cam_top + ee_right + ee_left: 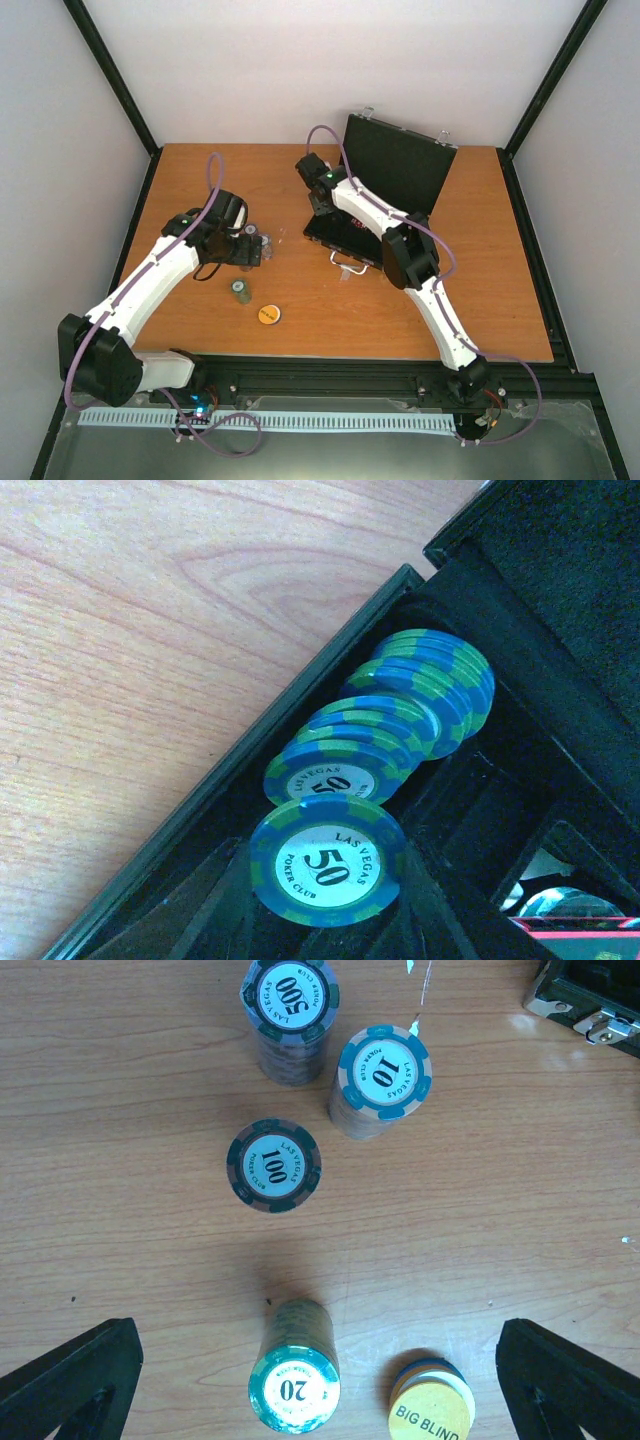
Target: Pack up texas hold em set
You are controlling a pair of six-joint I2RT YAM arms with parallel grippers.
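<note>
The black case (398, 165) lies open right of the middle of the tabletop (200, 180). Its long axis runs left to right, the lid upright on the far side, the handle (348, 264) toward the near edge. Inside, the right claw (319, 205) is clamped on a blue-green 50 chip (325, 865). To the left, the left claw (318, 1345), fingers wide apart, hangs over four chip stacks (274, 1165) and an orange disc (432, 1415).
</note>
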